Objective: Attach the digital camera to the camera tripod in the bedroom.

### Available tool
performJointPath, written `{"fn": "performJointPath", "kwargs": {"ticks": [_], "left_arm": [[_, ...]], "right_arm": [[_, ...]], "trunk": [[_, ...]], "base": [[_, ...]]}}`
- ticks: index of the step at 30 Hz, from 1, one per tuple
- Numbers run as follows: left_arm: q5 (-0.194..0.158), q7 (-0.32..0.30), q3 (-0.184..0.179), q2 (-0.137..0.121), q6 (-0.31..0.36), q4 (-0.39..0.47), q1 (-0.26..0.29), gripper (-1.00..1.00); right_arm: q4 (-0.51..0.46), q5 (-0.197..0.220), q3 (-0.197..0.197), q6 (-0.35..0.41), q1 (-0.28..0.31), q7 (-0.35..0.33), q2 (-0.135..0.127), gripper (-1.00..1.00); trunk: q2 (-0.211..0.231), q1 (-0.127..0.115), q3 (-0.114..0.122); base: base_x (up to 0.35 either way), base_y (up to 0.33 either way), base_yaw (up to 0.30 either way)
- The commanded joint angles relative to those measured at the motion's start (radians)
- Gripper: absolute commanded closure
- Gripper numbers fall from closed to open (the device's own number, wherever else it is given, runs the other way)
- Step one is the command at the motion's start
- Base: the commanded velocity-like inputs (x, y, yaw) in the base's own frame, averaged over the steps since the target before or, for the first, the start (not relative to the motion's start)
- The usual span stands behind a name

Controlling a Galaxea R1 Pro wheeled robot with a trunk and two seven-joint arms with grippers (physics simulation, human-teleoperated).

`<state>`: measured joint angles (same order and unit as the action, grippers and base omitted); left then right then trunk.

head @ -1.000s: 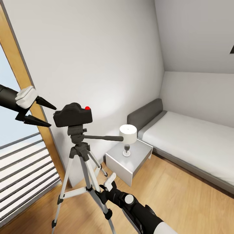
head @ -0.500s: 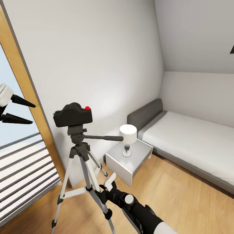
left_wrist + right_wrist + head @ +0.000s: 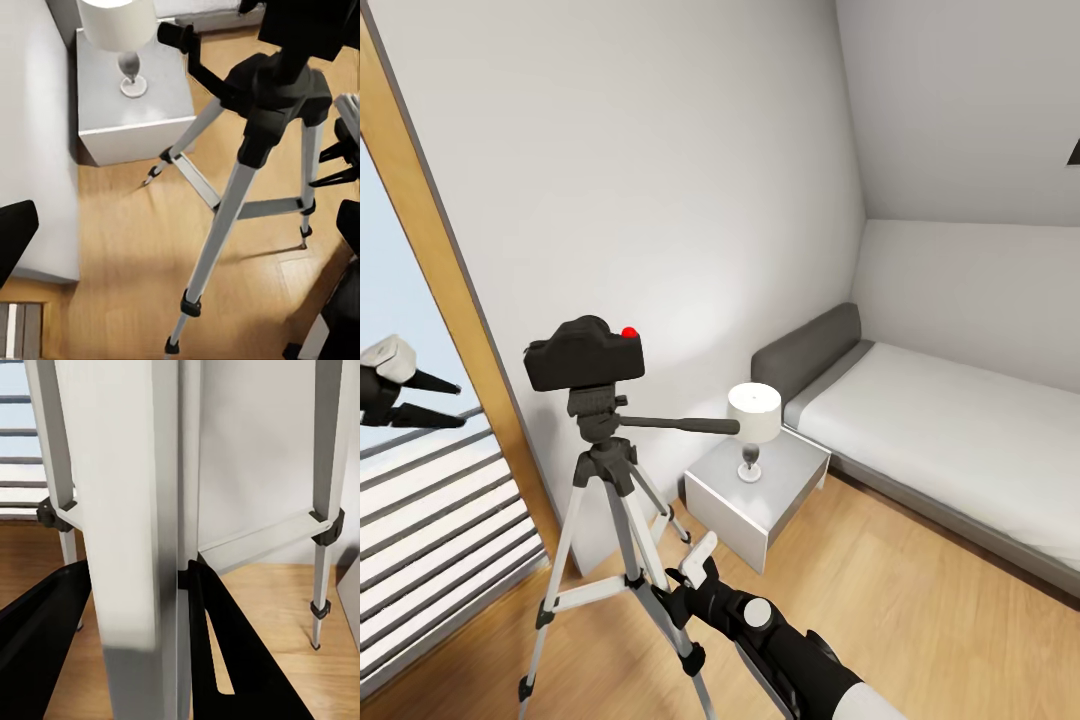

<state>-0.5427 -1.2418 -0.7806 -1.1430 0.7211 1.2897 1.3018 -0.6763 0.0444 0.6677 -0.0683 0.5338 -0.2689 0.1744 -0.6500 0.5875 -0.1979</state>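
The black digital camera (image 3: 585,355) with its red button sits on the head of the camera tripod (image 3: 600,430), whose pan handle points toward the bed. My left gripper (image 3: 445,402) hangs open at the far left, well clear of the camera, with nothing between its fingers. Low down, my right gripper (image 3: 660,592) is shut on one silver tripod leg (image 3: 127,510), a black finger (image 3: 225,660) on each side. The left wrist view looks down on the tripod (image 3: 255,127) and the camera's underside (image 3: 307,26).
A grey bedside table (image 3: 760,490) with a white lamp (image 3: 753,415) stands just behind the tripod. The grey-framed bed (image 3: 950,430) runs along the right wall. A wooden window frame (image 3: 450,300) and slatted railing (image 3: 440,540) close off the left.
My left gripper has drawn back from beside the camera, moving left and lower, still open. Camera, tripod and right arm have not moved.
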Motion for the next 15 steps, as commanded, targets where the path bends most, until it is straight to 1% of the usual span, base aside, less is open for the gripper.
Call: {"fn": "performJointPath", "kwargs": {"ticks": [1,2,3,7,8,10,13,14,15], "left_arm": [[-0.015,0.004,0.01,-0.002,0.008,-0.004,-0.013,-1.0],[-0.015,0.004,0.01,-0.002,0.008,-0.004,-0.013,-1.0],[-0.023,0.008,0.044,-0.002,0.007,-0.009,-0.042,-1.0],[-0.033,0.006,0.103,-0.003,0.005,-0.014,-0.085,-1.0],[-0.033,0.006,0.103,-0.003,0.005,-0.014,-0.085,-1.0],[-0.036,0.005,0.122,-0.003,0.005,-0.016,-0.099,-1.0],[-0.038,0.005,0.14,-0.003,0.005,-0.017,-0.113,-1.0],[-0.038,0.005,0.144,-0.003,0.005,-0.017,-0.115,-1.0],[-0.039,0.005,0.15,-0.003,0.005,-0.017,-0.119,-1.0]], "right_arm": [[0.0,0.008,0.001,-0.003,0.002,-0.002,0.0,1.0],[0.0,0.008,0.001,-0.003,0.002,-0.002,0.0,1.0],[0.0,0.009,0.001,-0.003,0.002,-0.001,0.0,1.0],[0.0,0.008,0.001,-0.001,0.002,-0.001,0.0,1.0],[0.0,0.008,0.001,-0.001,0.002,-0.001,0.0,1.0],[0.0,0.008,0.001,-0.002,0.002,-0.001,0.0,1.0],[0.0,0.008,0.0,-0.003,0.002,-0.001,0.0,1.0],[0.0,0.008,0.0,-0.004,0.002,-0.001,0.0,-1.0],[0.0,0.008,0.0,-0.007,0.002,-0.001,0.0,-1.0]], "trunk": [[-0.002,0.0,-0.002],[-0.002,0.0,-0.002],[-0.002,0.0,-0.002],[-0.002,0.0,-0.002],[-0.002,0.0,-0.002],[-0.002,0.0,-0.002],[-0.002,0.0,-0.002],[-0.002,0.0,-0.002],[-0.002,0.0,-0.002]], "base": [[0.0,0.0,0.0],[0.0,0.0,0.0],[0.0,0.0,0.0],[0.0,0.0,0.0],[0.0,0.0,0.0],[0.0,0.0,0.0],[0.0,0.0,0.0],[0.0,0.0,0.0],[0.0,0.0,0.0]]}}
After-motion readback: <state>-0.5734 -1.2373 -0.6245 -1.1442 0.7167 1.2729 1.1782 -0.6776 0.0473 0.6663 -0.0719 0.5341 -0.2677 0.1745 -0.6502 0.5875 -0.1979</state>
